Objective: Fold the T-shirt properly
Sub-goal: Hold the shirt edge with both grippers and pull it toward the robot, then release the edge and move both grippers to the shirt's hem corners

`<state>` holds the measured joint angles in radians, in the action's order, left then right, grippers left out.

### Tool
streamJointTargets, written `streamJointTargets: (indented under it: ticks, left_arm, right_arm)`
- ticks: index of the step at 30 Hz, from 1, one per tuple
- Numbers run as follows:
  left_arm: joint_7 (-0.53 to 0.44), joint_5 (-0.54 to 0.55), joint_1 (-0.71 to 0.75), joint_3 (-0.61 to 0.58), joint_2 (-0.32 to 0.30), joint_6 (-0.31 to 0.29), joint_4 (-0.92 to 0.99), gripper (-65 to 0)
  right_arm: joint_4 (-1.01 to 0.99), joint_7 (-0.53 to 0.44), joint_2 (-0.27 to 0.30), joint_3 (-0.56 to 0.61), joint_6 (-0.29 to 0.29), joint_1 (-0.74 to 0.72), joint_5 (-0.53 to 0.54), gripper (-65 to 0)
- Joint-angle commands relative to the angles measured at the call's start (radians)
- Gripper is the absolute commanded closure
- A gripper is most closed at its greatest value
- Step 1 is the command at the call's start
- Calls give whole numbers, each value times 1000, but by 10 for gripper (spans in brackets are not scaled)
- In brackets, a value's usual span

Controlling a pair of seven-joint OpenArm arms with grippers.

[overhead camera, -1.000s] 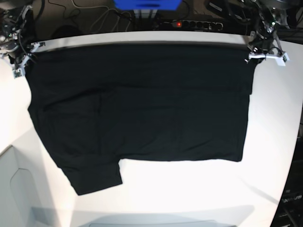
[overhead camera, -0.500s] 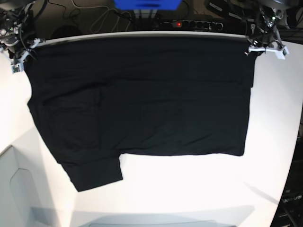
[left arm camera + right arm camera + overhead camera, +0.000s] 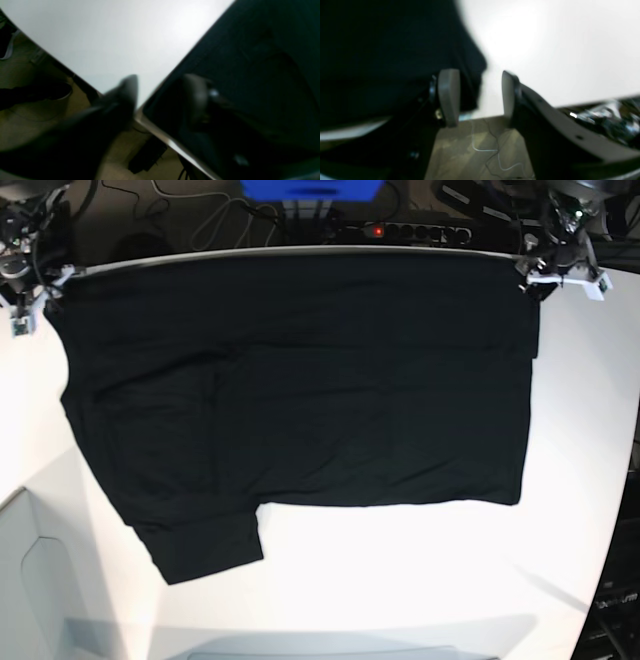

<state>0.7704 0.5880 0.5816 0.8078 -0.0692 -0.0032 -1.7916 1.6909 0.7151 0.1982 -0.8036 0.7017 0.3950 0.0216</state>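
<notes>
The black T-shirt lies spread flat on the white table, its top edge along the far table edge and one sleeve sticking out at the near left. My left gripper is at the shirt's far right corner. In the left wrist view its jaws stand apart, with one finger over the shirt. My right gripper is at the far left corner. In the right wrist view its jaws stand apart over the edge of the cloth. The collar, tag and orange mark are hidden.
Behind the far table edge are a blue box, a power strip with a red light, and cables. A grey surface lies at the near left. Both wrist views show floor beyond the table edge.
Both grippers have moved toward the far table edge, and the shirt has slid that way with them. Its near hem and sleeve now lie farther from the front.
</notes>
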Motion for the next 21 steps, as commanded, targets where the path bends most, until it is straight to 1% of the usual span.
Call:
streamJointTargets:
  ticks: [1,2,3,4,9,13,15,18,21]
  left_arm:
    - [-16,5,8,9,-13,-2,-37,-435]
    - [-16,5,8,9,-13,-2,-52,-474]
    - [-16,5,8,9,-13,-2,-76,-497]
    - [-16,5,8,9,-13,-2,-95,-503]
    - [-24,5,-5,9,-14,-2,-170,-503]
    - [-27,-4,-81,9,-22,-2,-172,-503]
    - [-18,-6,-136,9,-25,-2,-170,-505]
    - [-18,-6,-219,2,-50,-2,-167,-507]
    - [-16,-7,-329,-1,-60,-2,-133,-508]
  right_arm:
    - [24,-15,7,-24,-4,-12,8,-277]
    - [31,-15,2,-44,-4,-23,8,-277]
    - [39,-15,1,-59,-4,-29,8,-277]
    - [45,-15,-1,-67,-4,-38,8,-277]
    - [67,-10,-3,-70,-4,-84,7,-278]
    - [65,-12,-7,-59,-4,-155,7,-278]
    - [58,-10,-7,-17,-4,-215,7,-279]
    - [45,-12,-1,57,-4,-295,7,-280]
    - [-25,-12,1,131,-4,-419,-2,-280]
